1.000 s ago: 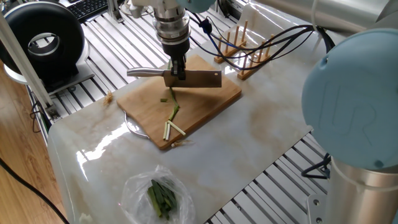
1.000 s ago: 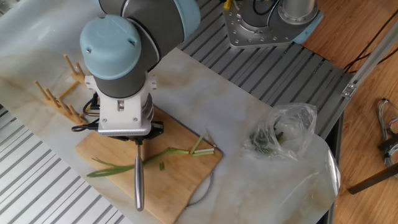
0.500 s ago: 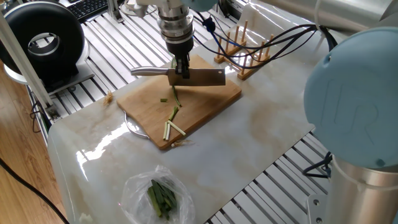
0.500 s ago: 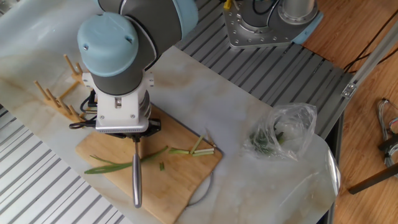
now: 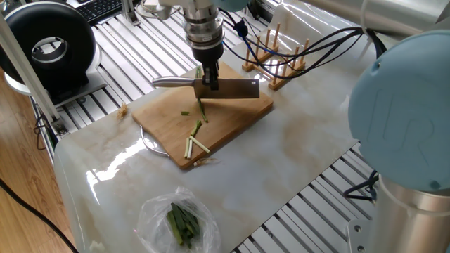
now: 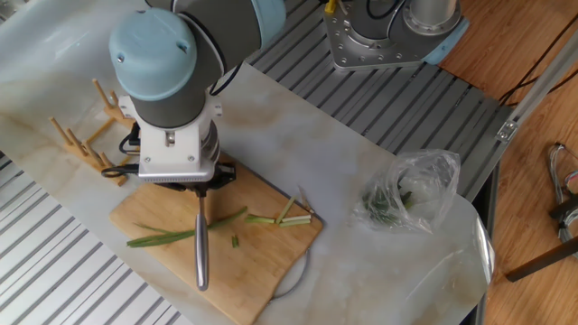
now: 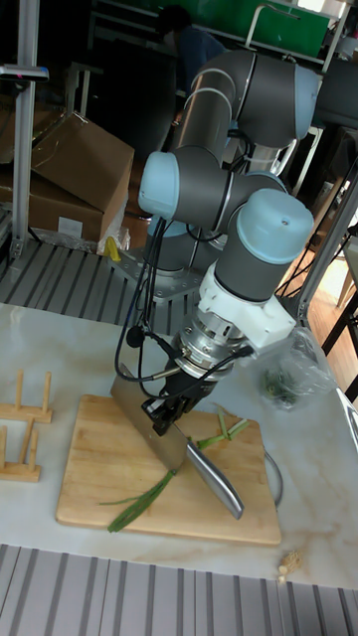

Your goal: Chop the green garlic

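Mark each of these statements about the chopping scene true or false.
1. The gripper holds a cleaver above the bamboo cutting board. True.
2. The green garlic lies on the marble table, off the board. False: it lies on the board.
3. Cut sticks lie near one board corner. True.
4. The plastic bag sits on the board. False: it sits on the table.
5. The wooden rack holds plates. False: it is empty.

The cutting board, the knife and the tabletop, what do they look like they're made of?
Cutting board: probably bamboo or light wood, matte tan with fine grain lines.
Knife: steel-looking, a dull grey blade and a shinier metallic handle, held in the hand.
Tabletop: glossy, cream with tan veins; marble or a marble-look surface, since it mirrors the lights.
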You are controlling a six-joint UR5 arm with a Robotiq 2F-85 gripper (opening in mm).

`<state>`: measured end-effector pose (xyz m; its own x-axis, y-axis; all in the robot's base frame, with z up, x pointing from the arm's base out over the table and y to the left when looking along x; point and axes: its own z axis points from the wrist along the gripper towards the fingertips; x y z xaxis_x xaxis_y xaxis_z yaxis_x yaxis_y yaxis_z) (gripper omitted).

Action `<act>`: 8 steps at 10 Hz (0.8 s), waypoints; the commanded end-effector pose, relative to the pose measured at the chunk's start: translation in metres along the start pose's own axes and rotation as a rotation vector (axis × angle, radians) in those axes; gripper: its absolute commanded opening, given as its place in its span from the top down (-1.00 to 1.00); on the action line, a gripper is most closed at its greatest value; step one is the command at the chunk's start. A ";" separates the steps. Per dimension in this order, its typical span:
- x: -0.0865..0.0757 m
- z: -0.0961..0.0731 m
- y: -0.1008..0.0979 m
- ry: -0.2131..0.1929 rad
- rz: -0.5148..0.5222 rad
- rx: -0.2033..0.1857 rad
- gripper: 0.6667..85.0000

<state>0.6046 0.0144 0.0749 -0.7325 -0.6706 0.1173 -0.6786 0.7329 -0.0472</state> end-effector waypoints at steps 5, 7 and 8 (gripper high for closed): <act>-0.010 -0.007 -0.002 -0.046 0.049 0.008 0.98; -0.018 -0.008 -0.002 -0.071 0.043 0.010 0.98; -0.020 -0.008 -0.003 -0.075 0.040 0.012 0.98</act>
<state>0.6148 0.0196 0.0795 -0.7558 -0.6506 0.0737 -0.6547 0.7529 -0.0671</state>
